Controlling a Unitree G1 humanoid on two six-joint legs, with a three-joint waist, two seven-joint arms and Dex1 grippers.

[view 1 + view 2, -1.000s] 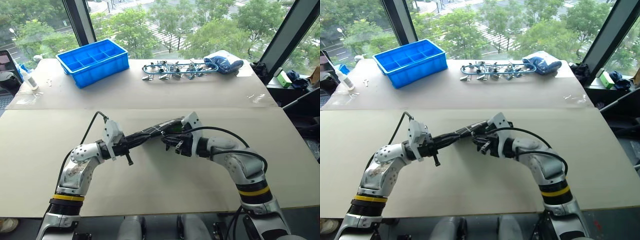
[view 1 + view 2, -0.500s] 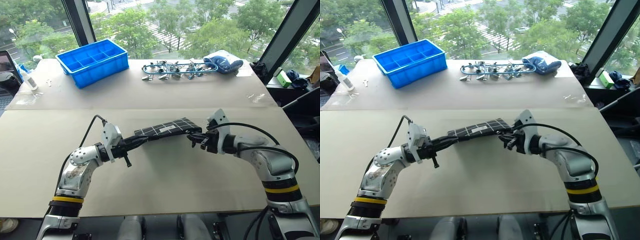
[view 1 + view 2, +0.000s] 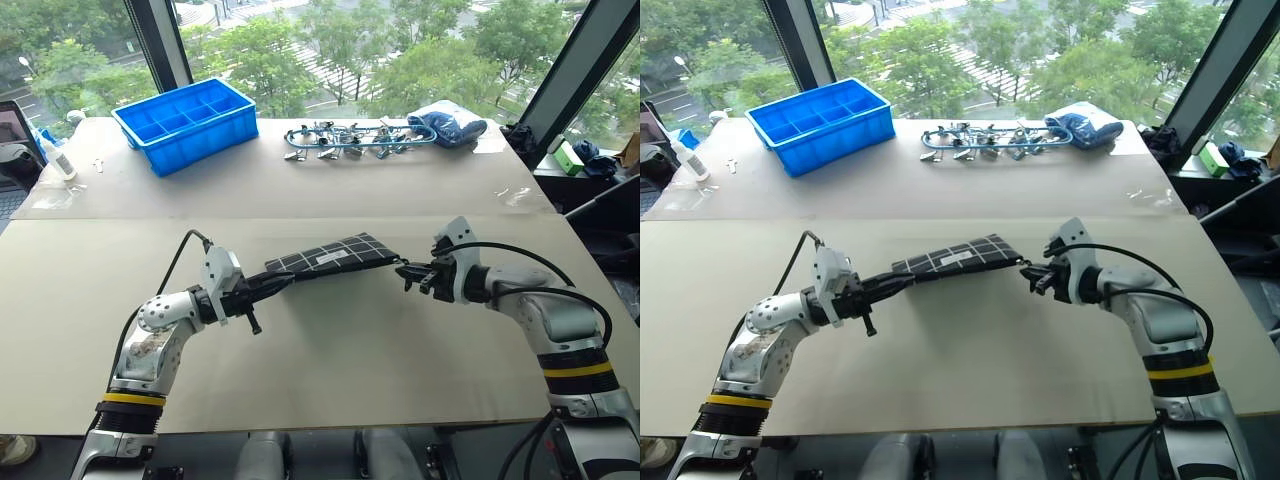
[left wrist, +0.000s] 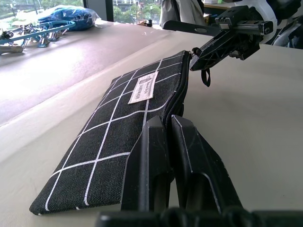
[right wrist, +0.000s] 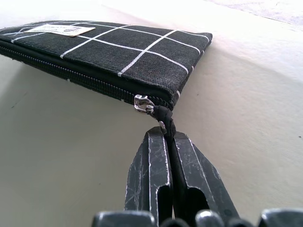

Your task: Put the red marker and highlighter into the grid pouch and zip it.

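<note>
Centre of the frame: the grid pouch [image 3: 328,257], a flat black case with white grid lines and a small white label [image 4: 141,89], lies between the two grippers on the tan bench [image 3: 330,350], its zip run to the right-hand end. The left gripper [image 3: 283,281], at lower left of centre, has its fingers [image 4: 151,161] together, clamped on the pouch's left end at the zip seam. The right gripper [image 3: 403,270], at right of centre, has its fingers [image 5: 156,170] pressed together on the black zip pull strap [image 5: 164,118], just beyond the metal slider [image 5: 140,103] at the pouch's corner. Upper left of the frame: a blue compartment tray [image 3: 185,122] stands on the far part of the bench. Upper centre: a heap of metal clips [image 3: 340,138] lies beside a blue cloth bundle [image 3: 450,124]. Far left edge: a small white bottle [image 3: 58,158] stands. Neither pen can be made out.
</note>
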